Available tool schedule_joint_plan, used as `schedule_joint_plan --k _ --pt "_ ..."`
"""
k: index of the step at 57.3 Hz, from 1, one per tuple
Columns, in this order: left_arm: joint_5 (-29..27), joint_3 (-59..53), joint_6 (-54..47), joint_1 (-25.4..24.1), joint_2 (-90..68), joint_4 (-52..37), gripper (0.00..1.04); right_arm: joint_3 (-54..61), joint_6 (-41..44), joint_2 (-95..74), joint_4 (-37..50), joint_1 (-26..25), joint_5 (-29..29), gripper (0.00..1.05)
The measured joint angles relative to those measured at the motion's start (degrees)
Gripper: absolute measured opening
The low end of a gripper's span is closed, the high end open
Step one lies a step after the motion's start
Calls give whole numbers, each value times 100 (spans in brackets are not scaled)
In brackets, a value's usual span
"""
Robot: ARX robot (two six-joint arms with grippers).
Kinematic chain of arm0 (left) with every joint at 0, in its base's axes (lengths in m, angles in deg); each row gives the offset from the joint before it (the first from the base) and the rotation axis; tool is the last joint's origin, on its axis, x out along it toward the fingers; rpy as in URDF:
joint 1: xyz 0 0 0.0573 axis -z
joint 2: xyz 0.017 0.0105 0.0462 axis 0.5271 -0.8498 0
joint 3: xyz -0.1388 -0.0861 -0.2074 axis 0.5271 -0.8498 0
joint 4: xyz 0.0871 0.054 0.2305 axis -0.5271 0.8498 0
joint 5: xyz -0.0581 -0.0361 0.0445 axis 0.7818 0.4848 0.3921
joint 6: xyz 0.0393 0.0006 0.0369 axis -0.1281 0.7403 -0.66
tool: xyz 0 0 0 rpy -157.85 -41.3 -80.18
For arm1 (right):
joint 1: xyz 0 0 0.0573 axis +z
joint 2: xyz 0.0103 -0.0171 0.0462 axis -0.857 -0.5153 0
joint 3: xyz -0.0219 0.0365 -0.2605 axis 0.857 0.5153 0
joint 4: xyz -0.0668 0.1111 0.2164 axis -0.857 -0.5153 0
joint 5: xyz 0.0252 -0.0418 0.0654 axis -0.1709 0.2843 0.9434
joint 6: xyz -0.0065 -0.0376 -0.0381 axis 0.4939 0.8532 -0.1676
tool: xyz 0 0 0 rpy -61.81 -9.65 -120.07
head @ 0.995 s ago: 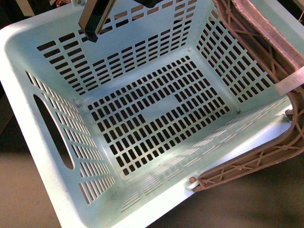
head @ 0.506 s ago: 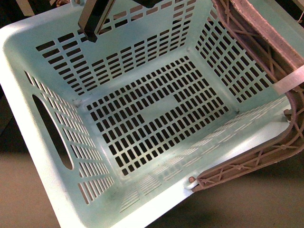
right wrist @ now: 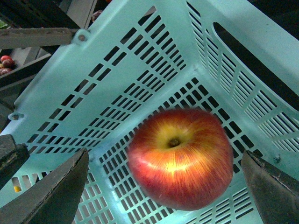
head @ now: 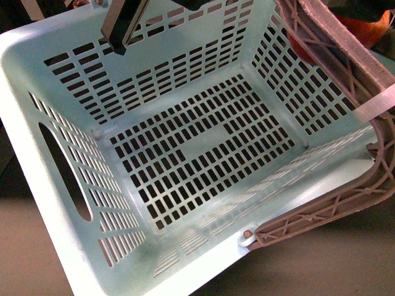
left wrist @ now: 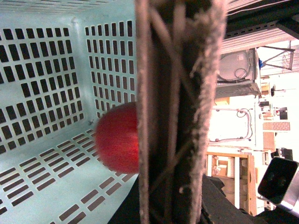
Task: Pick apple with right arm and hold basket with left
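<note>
apple (right wrist: 181, 158): red, yellow-streaked | basket (head: 18, 80): pale mint, slotted | handle (head: 321, 214): brownish-mauve, ribbed

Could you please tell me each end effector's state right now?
Left end effector: closed on the basket handle.
Right end effector: open around the apple, not gripping it.

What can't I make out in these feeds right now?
Grip of the left hand: left wrist view, blurred handle fills the foreground, hiding the fingers.
The apple: front view shows only red slivers behind the handle; left wrist view blurs it.
Whether the apple touches the basket: right wrist view cannot settle it.
</note>
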Motion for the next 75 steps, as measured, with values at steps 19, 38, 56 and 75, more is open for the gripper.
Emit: schedule_joint_plan --k 19,38,56,75 --pt "0 2 -17 0 -37 0 7 0 557 1193 -1038 -374 -1300 96" --pt "42 2 7 9 -37 0 7 479 1436 2326 -688 -798 -1646 88" --pt "4 2 -31 0 -37 0 7 2129 2815 3233 1110 -1322 -857 32" --pt "4 2 -24 -2 -37 0 7 3003 2924 4500 754 -2041 -151 2"
